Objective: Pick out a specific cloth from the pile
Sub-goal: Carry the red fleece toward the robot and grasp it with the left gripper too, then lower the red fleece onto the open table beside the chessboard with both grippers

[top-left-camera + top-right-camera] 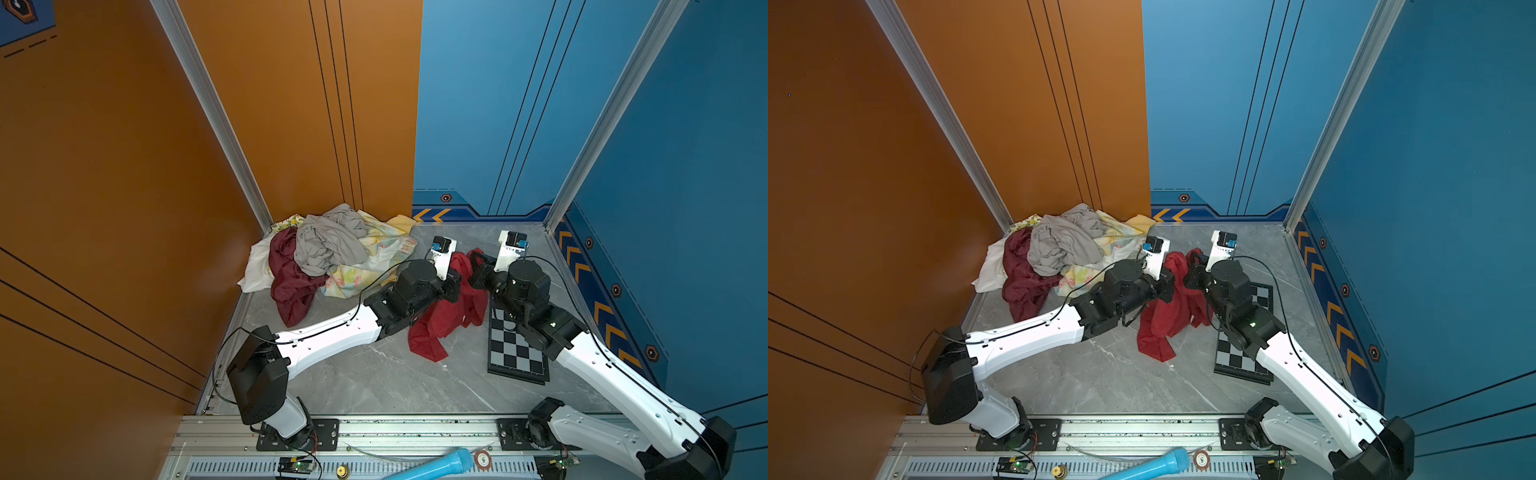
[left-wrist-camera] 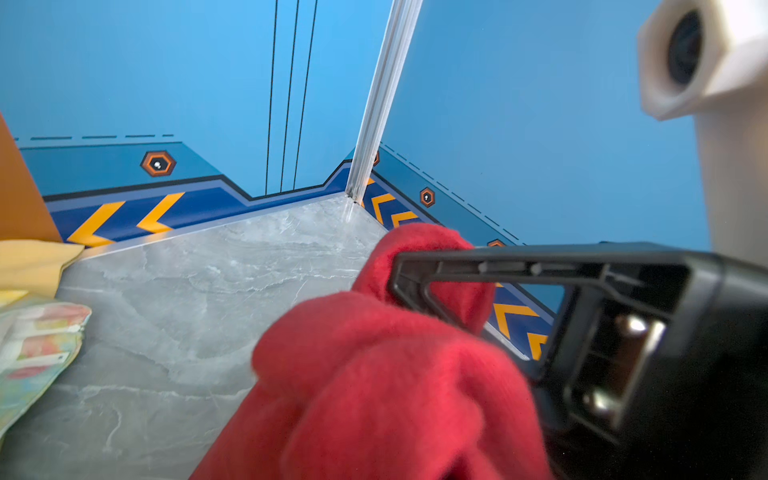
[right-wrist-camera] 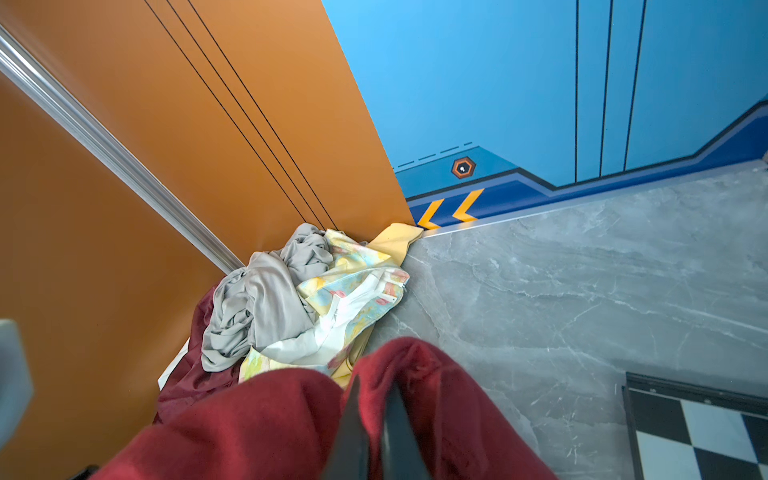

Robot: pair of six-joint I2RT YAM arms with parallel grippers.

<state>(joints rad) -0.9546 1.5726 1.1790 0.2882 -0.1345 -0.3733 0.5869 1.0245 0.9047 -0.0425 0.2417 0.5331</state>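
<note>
So the pile [image 1: 328,253] of grey, maroon and floral stuff sits in the far corner. The bright red cloth [image 1: 444,320] is well clear of it, draped beside the chessboard [image 1: 515,353]. The left gripper [image 1: 455,282] and right gripper [image 3: 374,424] are both pinched tight on its top. The pick-out looks basically done. The next move is probably laying it down away from the pile.

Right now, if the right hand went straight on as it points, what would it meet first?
Shut on the red cloth, the right hand points at the pile; likely its floral cloth first, though depth is unclear.
</note>
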